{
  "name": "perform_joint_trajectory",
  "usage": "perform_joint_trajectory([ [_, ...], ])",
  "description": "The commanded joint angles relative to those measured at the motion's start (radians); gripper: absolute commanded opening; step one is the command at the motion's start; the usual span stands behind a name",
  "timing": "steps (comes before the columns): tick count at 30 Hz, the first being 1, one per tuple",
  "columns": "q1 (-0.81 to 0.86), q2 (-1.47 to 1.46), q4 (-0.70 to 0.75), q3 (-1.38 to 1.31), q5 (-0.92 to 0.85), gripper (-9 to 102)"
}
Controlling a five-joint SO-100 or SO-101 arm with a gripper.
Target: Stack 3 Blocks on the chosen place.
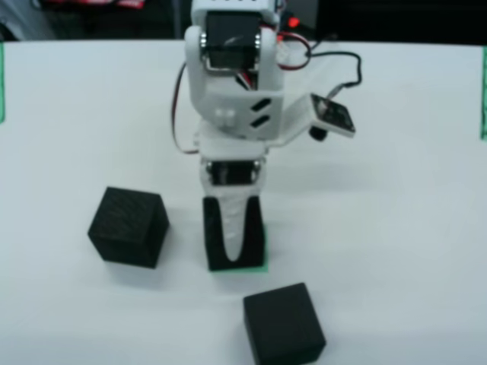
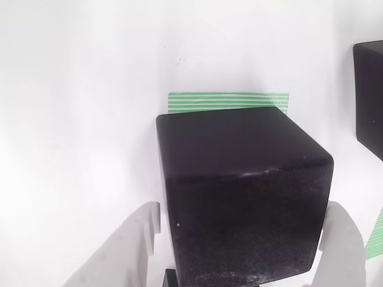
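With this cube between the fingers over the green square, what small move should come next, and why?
Probably open the gripper and lift straight up. The block between its fingers already appears to sit on the striped green square, whose edge shows beside it. Two other cubes wait on the table.

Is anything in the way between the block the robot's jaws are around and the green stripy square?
No. The block between the jaws of the gripper already sits on the green stripy square, which peeks out at its edge. The two other blocks stand apart on the table.
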Motion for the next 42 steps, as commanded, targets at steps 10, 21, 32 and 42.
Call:
perform_joint_trajectory([
  [10, -0.021, 0.087, 0.038, -0.049, -0.012, 33],
  [21, -0.058, 0.213, 0.112, -0.156, -0.014, 33],
  [32, -0.078, -0.123, 0.273, -0.644, -0.031, 33],
  [42, -0.072, -0.311, 0.272, -0.79, -0.054, 33],
])
